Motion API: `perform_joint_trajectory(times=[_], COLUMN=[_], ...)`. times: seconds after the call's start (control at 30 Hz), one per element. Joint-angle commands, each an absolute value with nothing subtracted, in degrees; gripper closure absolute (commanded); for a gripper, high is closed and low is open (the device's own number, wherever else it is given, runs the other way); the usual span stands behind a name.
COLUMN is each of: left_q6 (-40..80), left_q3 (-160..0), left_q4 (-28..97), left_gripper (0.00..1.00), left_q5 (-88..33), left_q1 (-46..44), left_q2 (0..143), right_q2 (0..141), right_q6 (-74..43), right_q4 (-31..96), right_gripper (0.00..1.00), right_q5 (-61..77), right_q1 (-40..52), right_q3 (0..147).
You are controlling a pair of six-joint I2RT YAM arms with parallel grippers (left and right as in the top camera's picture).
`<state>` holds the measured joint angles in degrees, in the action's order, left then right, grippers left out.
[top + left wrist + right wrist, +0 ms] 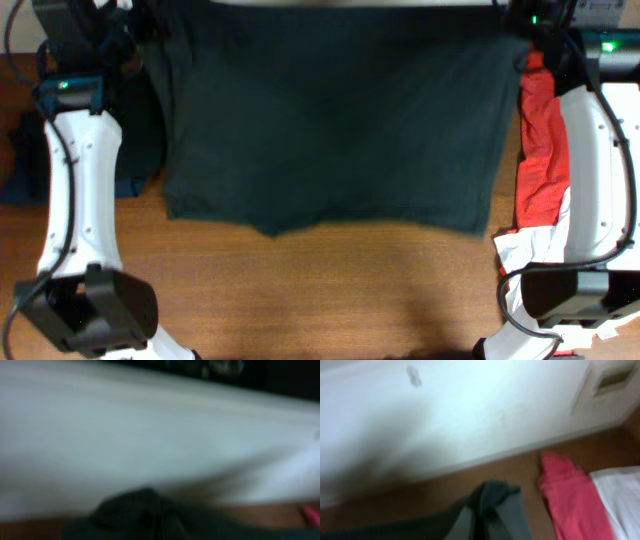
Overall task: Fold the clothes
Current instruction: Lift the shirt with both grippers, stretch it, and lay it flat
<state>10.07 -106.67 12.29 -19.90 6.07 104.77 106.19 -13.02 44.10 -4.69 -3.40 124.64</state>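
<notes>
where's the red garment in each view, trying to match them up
Overhead: the red garment lies at the right edge of the table, beside the dark shirt.
Left wrist: only a pinkish sliver at the lower right edge, too blurred to be sure.
Right wrist: lower right, next to a white cloth.
Shared landmark: the dark shirt, bunched at bottom centre in both wrist views.

Dark garment held up by both grippers, centred; red garment and white garment bunched at right.
</notes>
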Motion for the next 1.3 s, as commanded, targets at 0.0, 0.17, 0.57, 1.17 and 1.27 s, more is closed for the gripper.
perform_joint_trajectory(times=[0.0,0.17,0.57,1.17,1.27], left_q6=[15.4,15.4,-0.6,4.5,4.8], left_q3=[-110.4,-126.2,-124.3,-78.9,-75.9], left_q4=[1.5,12.6,94.7,83.7,83.3], left_gripper=[1.0,1.0,1.0,0.99,1.0], left_q5=[-16.0,-14.0,-19.3,-10.0,-10.3], left_q1=[6.4,7.7,6.2,9.0,10.6], left_q2=[103.8,103.8,121.7,106.6,96.7], right_q2=[102.6,102.5,105.5,104.0,99.7], right_q6=[-17.5,-16.4,-13.8,-19.0,-19.6], right_q4=[35.7,46.5,78.1,83.2,83.0], right_gripper=[0.96,0.96,0.96,0.96,0.96], right_q5=[-6.1,-5.8,-6.1,-6.7,-6.5], right_q1=[-5.9,-10.9,-11.3,-11.3,-11.3], right_q3=[129.3,137.4,99.3,77.0,75.0])
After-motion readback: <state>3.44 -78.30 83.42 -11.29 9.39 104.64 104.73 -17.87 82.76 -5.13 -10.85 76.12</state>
